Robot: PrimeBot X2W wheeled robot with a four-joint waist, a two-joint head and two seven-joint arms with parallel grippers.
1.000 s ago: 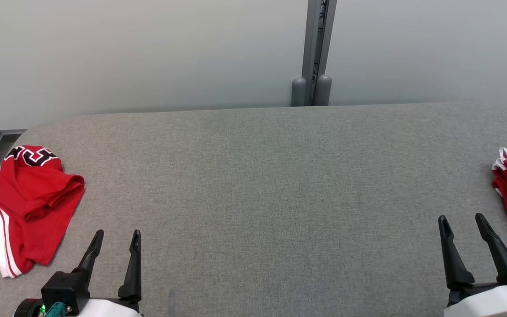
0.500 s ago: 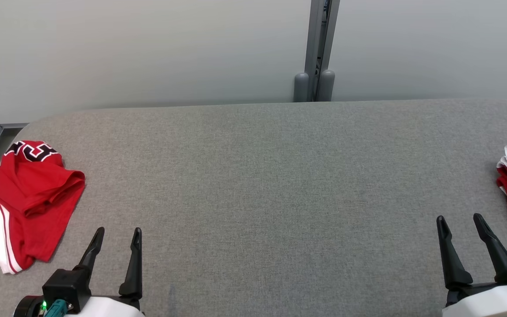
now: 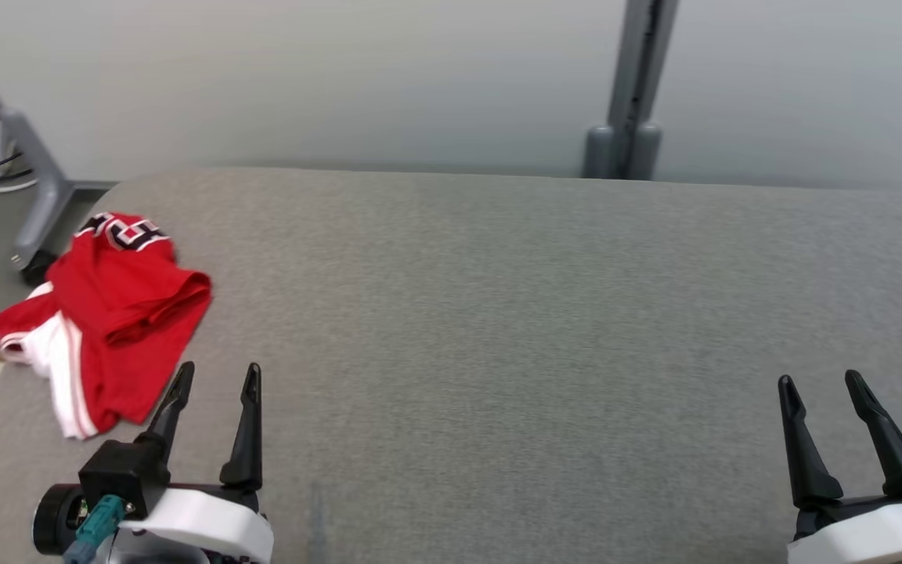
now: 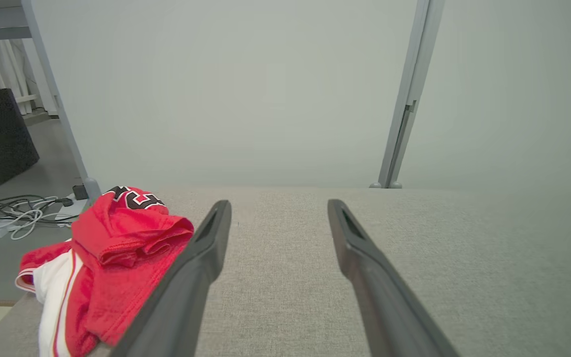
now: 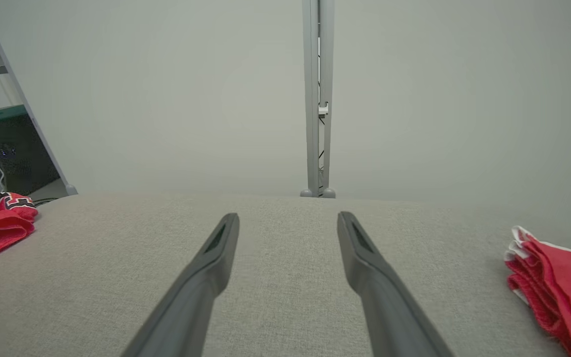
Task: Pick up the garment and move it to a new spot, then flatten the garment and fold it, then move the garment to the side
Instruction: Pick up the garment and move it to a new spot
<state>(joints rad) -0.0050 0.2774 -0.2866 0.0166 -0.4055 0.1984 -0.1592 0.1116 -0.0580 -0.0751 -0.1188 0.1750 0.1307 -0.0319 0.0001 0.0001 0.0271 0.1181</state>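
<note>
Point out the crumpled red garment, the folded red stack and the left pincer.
crumpled red garment (image 3: 118, 309), head view, its bunched red middle.
folded red stack (image 5: 563, 292), right wrist view, its top red layer.
left pincer (image 3: 220, 370), head view, midway between its fingertips.

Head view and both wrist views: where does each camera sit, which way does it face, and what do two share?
Head view: on the head, facing down over the grey table; left claw and right claw, both open.
Left wrist view: on that wrist, facing along its fingers; crumpled red garment at left.
Right wrist view: likewise; stacked red cloth at right.
Shared: garment and grey post, all views.
</note>
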